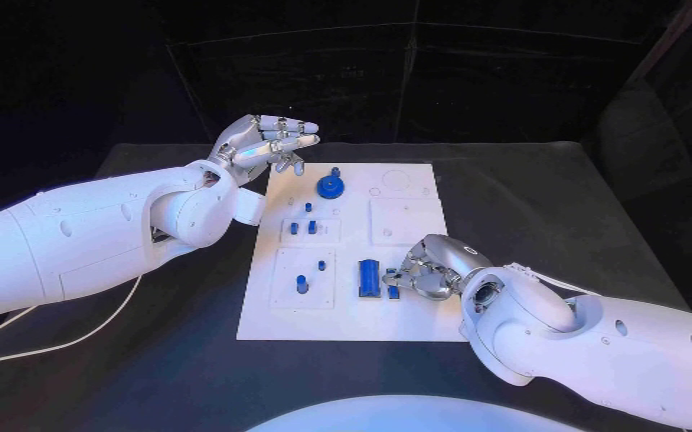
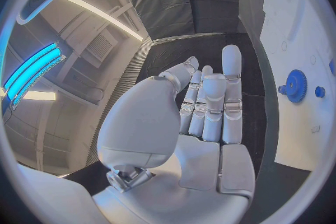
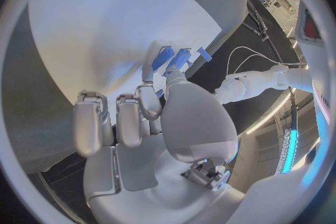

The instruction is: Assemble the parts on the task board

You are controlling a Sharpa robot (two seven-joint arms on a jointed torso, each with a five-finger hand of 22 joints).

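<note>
The white task board (image 1: 346, 307) lies in the middle of the black table. A blue gear (image 1: 332, 188) (image 2: 297, 85) stands near its far edge, with a small peg (image 2: 319, 91) beside it. Small blue pegs (image 1: 307, 208) (image 1: 302, 283) sit in the left half. A longer blue bar (image 1: 369, 277) (image 3: 163, 57) and a small blue piece (image 1: 392, 290) lie near the front middle. My right hand (image 1: 433, 267) (image 3: 150, 117) hovers above the board there, thumb and one fingertip near the blue pieces; a grip is unclear. My left hand (image 1: 267, 142) (image 2: 203, 117) hovers over the far left corner, fingers extended, holding nothing.
The black table (image 1: 548, 202) surrounds the board, with bare room to its right and far side. A white cable (image 1: 80, 337) trails under my left arm near the table's left front. Dark curtains stand behind the table.
</note>
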